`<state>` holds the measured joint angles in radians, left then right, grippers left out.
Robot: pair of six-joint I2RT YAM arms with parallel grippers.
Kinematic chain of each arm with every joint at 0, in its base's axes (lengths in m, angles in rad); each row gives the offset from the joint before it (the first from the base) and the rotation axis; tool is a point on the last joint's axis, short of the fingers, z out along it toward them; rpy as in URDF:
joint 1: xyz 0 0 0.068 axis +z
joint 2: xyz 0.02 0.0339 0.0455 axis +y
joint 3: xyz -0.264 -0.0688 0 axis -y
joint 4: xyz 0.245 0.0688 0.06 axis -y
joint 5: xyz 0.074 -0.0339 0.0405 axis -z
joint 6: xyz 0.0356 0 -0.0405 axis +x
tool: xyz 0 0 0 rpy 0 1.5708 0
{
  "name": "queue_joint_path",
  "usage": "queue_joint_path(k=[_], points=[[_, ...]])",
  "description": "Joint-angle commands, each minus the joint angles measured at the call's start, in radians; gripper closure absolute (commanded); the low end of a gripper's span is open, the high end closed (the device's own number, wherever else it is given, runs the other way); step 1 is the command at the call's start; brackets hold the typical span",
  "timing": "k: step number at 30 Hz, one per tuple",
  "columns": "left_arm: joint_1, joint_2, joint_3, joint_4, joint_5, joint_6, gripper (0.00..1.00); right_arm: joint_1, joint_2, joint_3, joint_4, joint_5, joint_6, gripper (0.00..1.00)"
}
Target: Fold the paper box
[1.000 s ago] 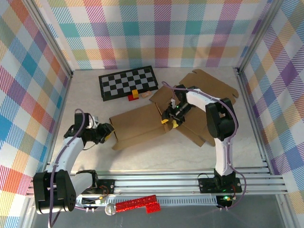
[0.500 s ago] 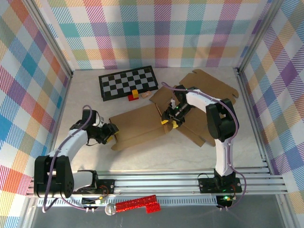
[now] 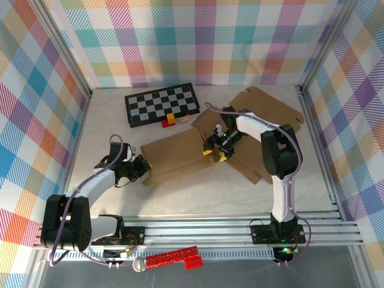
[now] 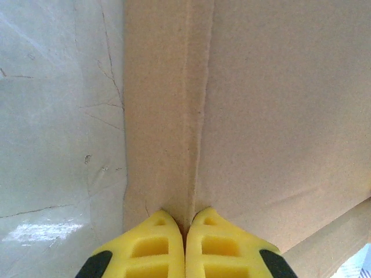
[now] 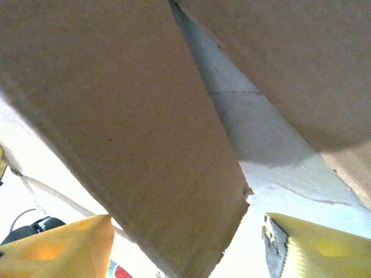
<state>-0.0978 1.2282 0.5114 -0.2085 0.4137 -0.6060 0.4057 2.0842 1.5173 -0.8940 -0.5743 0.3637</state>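
The paper box (image 3: 177,155) is a partly folded brown cardboard sheet lying mid-table, with more flaps spread to the right (image 3: 270,111). My left gripper (image 3: 141,167) is at the sheet's left edge. In the left wrist view its yellow fingertips (image 4: 185,223) are pressed together on a creased cardboard edge (image 4: 194,116). My right gripper (image 3: 216,147) stands open over the middle of the box. In the right wrist view a raised flap (image 5: 127,127) hangs between its two yellow fingers (image 5: 58,249), touching neither.
A black-and-white checkerboard (image 3: 162,104) lies at the back left, with small red and yellow blocks (image 3: 168,120) at its near edge. Plaid walls close in the table on three sides. A red object (image 3: 174,258) lies below the front rail (image 3: 198,231).
My left gripper moved right to the cardboard's left edge and shut on it. My right gripper's jaws opened wider around the flap.
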Motion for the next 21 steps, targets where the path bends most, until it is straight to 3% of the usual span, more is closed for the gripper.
queue_joint_path(k=[1, 10, 18, 21], points=[[-0.008, 0.003, -0.108, -0.131, -0.085, -0.016, 1.0, -0.016, -0.056, 0.006, 0.02, -0.053, -0.044, 0.24], [0.092, -0.19, -0.269, -0.003, 0.031, -0.091, 1.0, -0.066, -0.019, 0.087, 0.027, -0.133, -0.111, 0.14], [0.099, -0.177, -0.267, -0.002, 0.063, -0.073, 1.0, -0.058, 0.049, 0.141, 0.049, -0.299, -0.123, 0.12], [0.105, -0.165, -0.267, 0.007, 0.072, -0.071, 1.0, -0.049, 0.079, 0.174, -0.012, -0.277, -0.132, 0.12]])
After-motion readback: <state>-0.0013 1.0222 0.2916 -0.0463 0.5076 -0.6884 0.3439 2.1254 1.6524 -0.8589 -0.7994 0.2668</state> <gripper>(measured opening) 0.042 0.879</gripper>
